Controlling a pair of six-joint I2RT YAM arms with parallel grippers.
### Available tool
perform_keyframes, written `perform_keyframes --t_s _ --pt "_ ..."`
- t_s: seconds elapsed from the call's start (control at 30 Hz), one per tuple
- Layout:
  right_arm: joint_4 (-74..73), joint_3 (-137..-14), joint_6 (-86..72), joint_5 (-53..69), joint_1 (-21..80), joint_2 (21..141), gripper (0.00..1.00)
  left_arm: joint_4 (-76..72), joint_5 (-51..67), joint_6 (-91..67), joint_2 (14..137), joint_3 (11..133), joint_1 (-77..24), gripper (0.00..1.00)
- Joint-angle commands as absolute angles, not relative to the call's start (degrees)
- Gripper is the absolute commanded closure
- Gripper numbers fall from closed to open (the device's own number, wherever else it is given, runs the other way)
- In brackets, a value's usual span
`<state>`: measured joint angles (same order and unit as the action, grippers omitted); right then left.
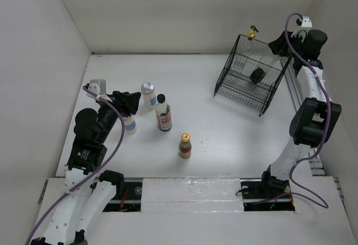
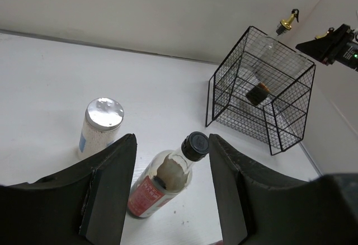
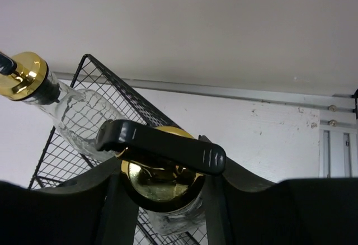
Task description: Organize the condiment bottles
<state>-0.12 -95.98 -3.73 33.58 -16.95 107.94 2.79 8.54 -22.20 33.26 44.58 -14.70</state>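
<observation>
The right gripper [image 3: 162, 183] pinches a clear glass bottle [image 3: 168, 225] at its shiny gold pourer [image 3: 140, 173], the arm reared tall at the far right corner of the black wire basket [image 1: 249, 83]. A twin bottle [image 3: 78, 116] sits at its far left corner. Well left of the basket, the left gripper [image 2: 172, 144] hangs low, jaws spread and empty, facing a dark bottle [image 2: 159, 183].

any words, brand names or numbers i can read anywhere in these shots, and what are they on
No text can be read in any view.
dark bottle, red label: white print, too blurred to read.
white shaker, blue label: too small to read.
small yellow-capped bottle, coloured label: too small to read.
nearer glass bottle: no print seen.
</observation>
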Motion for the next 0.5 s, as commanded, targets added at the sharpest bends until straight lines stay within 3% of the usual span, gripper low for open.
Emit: perform_keyframes --t_s 0.0,0.17,0.3,0.47 --pt "2.5 -94.7 -4.8 32.3 -16.2 104.3 0.51 0.6 8.9 -22.5 32.9 44.5 -15.4 0.5" --pt "2.5 -94.7 -4.8 32.3 -16.2 104.3 0.38 0.6 8.9 -22.5 32.9 44.5 -15.4 0.5" --pt "2.5 -95.8 -5.4 32.3 -15.6 103.8 0.37 0.6 8.9 -22.5 32.9 44.5 -15.4 0.5" --pt "1.3 -98.1 -6.0 32.3 -15.1 103.3 0.25 0.6 8.9 -22.5 32.9 44.5 -15.4 0.5"
